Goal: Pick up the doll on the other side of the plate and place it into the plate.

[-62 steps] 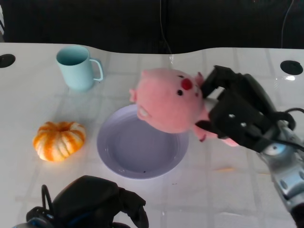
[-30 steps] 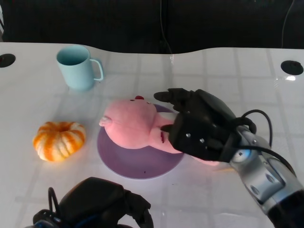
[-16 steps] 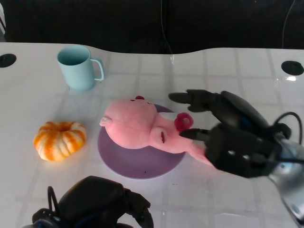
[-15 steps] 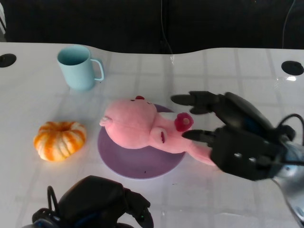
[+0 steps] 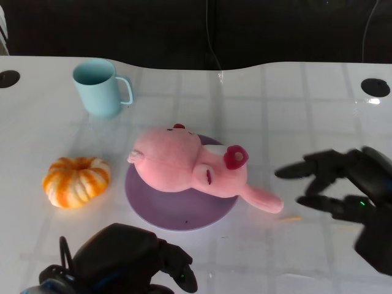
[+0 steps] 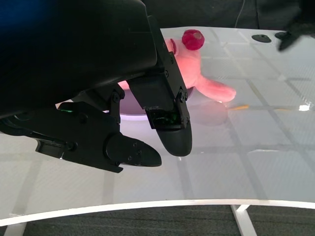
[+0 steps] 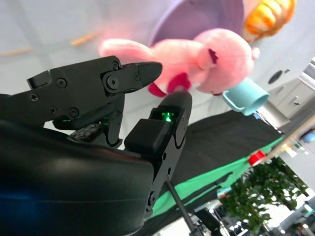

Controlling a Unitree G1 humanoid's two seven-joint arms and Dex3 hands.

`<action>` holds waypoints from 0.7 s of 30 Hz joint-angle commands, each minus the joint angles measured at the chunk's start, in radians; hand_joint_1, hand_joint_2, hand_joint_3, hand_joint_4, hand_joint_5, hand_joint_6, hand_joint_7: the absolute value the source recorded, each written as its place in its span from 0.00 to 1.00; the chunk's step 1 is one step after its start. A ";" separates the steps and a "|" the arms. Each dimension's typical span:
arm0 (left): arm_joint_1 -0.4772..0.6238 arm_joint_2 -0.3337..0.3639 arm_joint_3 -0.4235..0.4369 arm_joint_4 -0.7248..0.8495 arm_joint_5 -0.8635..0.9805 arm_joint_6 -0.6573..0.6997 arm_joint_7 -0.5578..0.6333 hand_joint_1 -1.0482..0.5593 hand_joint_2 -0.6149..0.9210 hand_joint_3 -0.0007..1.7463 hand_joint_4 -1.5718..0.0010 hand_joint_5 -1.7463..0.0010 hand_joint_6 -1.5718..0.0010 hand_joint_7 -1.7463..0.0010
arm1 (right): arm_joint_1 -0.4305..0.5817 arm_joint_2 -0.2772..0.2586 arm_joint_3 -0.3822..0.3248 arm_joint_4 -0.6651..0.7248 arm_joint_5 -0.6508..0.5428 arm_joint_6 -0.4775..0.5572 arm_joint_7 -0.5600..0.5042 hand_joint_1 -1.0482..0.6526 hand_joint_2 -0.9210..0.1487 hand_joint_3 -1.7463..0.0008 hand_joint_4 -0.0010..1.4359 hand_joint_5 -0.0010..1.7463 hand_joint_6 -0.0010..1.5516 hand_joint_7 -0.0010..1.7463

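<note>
The pink pig doll [image 5: 190, 168] lies on its side in the purple plate [image 5: 160, 209], with one limb [image 5: 260, 199] hanging over the plate's right rim onto the table. It also shows in the left wrist view as the doll [image 6: 202, 81] and in the right wrist view as the doll [image 7: 197, 59]. My right hand [image 5: 349, 190] hovers to the right of the doll, apart from it, fingers spread and empty. My left hand [image 5: 122, 263] rests at the near table edge, in front of the plate, with nothing in it.
A light blue mug [image 5: 98, 86] stands at the back left. An orange and white pumpkin [image 5: 76, 180] sits left of the plate. A small yellowish scrap [image 5: 293, 218] lies on the table near my right hand.
My right hand carried the doll down onto the plate, let it go, and has drawn back to the right and toward me. The doll now lies still.
</note>
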 commanded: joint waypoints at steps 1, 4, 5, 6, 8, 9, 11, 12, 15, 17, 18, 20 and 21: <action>0.003 0.020 0.012 -0.011 -0.003 0.008 -0.014 0.51 1.00 0.10 0.48 0.31 0.34 0.82 | 0.053 -0.030 -0.044 -0.065 0.044 0.044 0.039 0.60 0.01 0.89 0.57 0.61 0.68 0.16; 0.001 0.029 0.017 0.007 -0.011 -0.016 0.005 0.52 1.00 0.10 0.48 0.30 0.33 0.82 | 0.107 -0.058 -0.068 -0.128 0.047 0.071 0.073 0.63 0.26 0.57 0.59 0.81 0.64 0.44; 0.000 0.033 0.021 0.010 -0.017 -0.018 0.004 0.52 1.00 0.10 0.48 0.30 0.33 0.82 | 0.123 -0.061 -0.073 -0.152 0.045 0.087 0.078 0.64 0.37 0.44 0.60 0.87 0.60 0.56; -0.001 0.036 0.025 0.014 -0.022 -0.021 0.003 0.52 1.00 0.10 0.49 0.30 0.34 0.82 | 0.134 -0.058 -0.076 -0.170 0.047 0.102 0.080 0.65 0.42 0.37 0.60 0.90 0.58 0.63; -0.004 0.044 0.032 0.021 -0.028 -0.028 0.002 0.52 1.00 0.10 0.49 0.30 0.34 0.82 | 0.153 -0.047 -0.074 -0.186 0.046 0.116 0.075 0.67 0.47 0.30 0.59 0.95 0.54 0.72; -0.006 0.047 0.035 0.026 -0.030 -0.032 0.001 0.51 1.00 0.10 0.49 0.31 0.34 0.82 | 0.159 -0.041 -0.067 -0.178 0.037 0.110 0.065 0.67 0.48 0.29 0.58 0.96 0.53 0.74; -0.007 0.049 0.039 0.033 -0.033 -0.038 0.003 0.51 1.00 0.10 0.49 0.31 0.34 0.82 | 0.162 -0.036 -0.056 -0.162 0.019 0.098 0.051 0.66 0.48 0.28 0.57 0.99 0.51 0.79; -0.008 0.052 0.041 0.040 -0.036 -0.046 0.008 0.51 1.00 0.10 0.49 0.31 0.34 0.82 | 0.159 -0.035 -0.048 -0.150 0.005 0.106 0.046 0.66 0.48 0.28 0.57 1.00 0.51 0.80; -0.004 0.049 0.045 0.044 -0.040 -0.043 0.009 0.52 1.00 0.10 0.49 0.30 0.33 0.82 | 0.142 -0.040 -0.025 -0.108 -0.024 0.118 0.044 0.63 0.48 0.28 0.56 1.00 0.51 0.82; -0.002 0.045 0.044 0.043 -0.038 -0.038 0.008 0.52 1.00 0.11 0.49 0.29 0.33 0.81 | 0.132 -0.052 -0.014 -0.090 -0.036 0.129 0.057 0.62 0.48 0.28 0.56 1.00 0.50 0.83; -0.001 0.043 0.044 0.043 -0.039 -0.038 0.008 0.52 1.00 0.11 0.49 0.29 0.33 0.81 | 0.128 -0.055 -0.010 -0.087 -0.042 0.139 0.063 0.62 0.47 0.28 0.56 1.00 0.50 0.84; -0.001 0.041 0.045 0.047 -0.042 -0.043 0.013 0.52 1.00 0.11 0.50 0.29 0.33 0.81 | 0.123 -0.056 -0.005 -0.084 -0.048 0.152 0.069 0.61 0.47 0.29 0.57 1.00 0.49 0.84; -0.002 0.040 0.044 0.050 -0.043 -0.044 0.014 0.52 1.00 0.11 0.50 0.29 0.33 0.81 | 0.121 -0.057 -0.004 -0.079 -0.050 0.150 0.069 0.61 0.47 0.29 0.57 1.00 0.49 0.84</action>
